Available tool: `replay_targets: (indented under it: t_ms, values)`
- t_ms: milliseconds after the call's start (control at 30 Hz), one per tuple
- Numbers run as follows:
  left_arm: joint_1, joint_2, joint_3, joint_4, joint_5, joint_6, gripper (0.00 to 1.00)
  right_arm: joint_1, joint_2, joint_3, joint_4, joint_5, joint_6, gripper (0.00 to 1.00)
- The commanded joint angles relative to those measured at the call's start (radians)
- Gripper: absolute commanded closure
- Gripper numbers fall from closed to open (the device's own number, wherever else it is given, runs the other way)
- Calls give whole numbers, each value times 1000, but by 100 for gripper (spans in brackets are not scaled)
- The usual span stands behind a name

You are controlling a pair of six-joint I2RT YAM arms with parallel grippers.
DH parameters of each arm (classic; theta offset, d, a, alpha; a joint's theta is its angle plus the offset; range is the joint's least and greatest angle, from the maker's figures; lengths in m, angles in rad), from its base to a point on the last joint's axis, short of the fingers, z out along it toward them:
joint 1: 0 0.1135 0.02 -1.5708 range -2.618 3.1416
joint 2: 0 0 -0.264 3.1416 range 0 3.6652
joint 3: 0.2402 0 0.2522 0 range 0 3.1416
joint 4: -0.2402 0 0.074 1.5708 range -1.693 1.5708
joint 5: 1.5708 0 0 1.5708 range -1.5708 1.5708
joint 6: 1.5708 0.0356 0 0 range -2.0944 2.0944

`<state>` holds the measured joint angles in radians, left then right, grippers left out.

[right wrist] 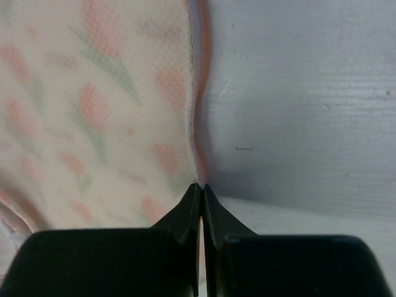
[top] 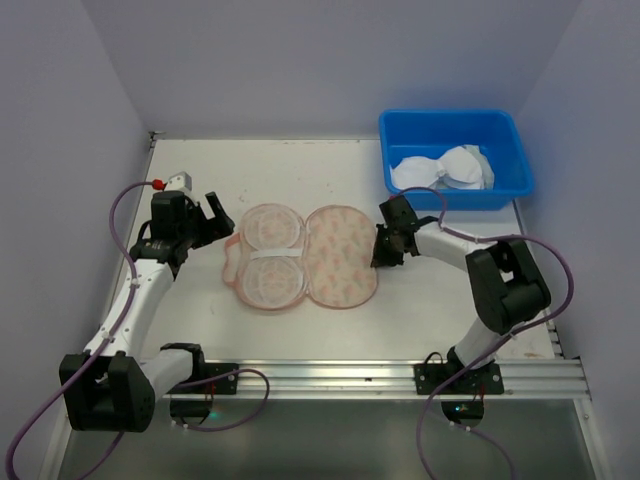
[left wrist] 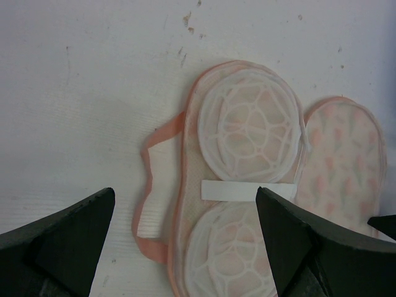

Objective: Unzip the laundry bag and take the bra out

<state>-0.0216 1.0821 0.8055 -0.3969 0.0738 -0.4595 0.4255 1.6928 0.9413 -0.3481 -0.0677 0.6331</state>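
Note:
The laundry bag point(top: 305, 257) lies unzipped and spread flat in two lobed halves. Its left half point(left wrist: 247, 130) shows white ribbed domes and a white band; its right half point(right wrist: 93, 111) shows the pink and green print. A pink strap point(left wrist: 147, 185) loops off its left side. My right gripper point(top: 384, 250) sits at the printed half's right edge, shut point(right wrist: 202, 187) on the pink trim of that edge. My left gripper point(top: 222, 226) hovers over the bag's left edge, wide open point(left wrist: 185, 198) and holding nothing. The white bra point(top: 440, 170) lies in the blue tub.
The blue plastic tub point(top: 455, 200) stands at the back right corner of the white table point(top: 300, 165). Grey walls close in the left, back and right sides. A metal rail point(top: 340, 378) carrying both arm bases runs along the near edge.

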Motion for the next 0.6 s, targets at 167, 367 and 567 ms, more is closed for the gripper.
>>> replay_targets:
  t_ms: [167,367,567]
  values:
    - [8,-22,0,44,-5,25,0,2,-254,132,-219,211,-130,100]
    - [8,-24,0,46,-2,25,0,2,-361,258,-318,256,-242,100]
    - [8,-22,0,46,1,24,0,25,-367,321,-290,39,-251,100]
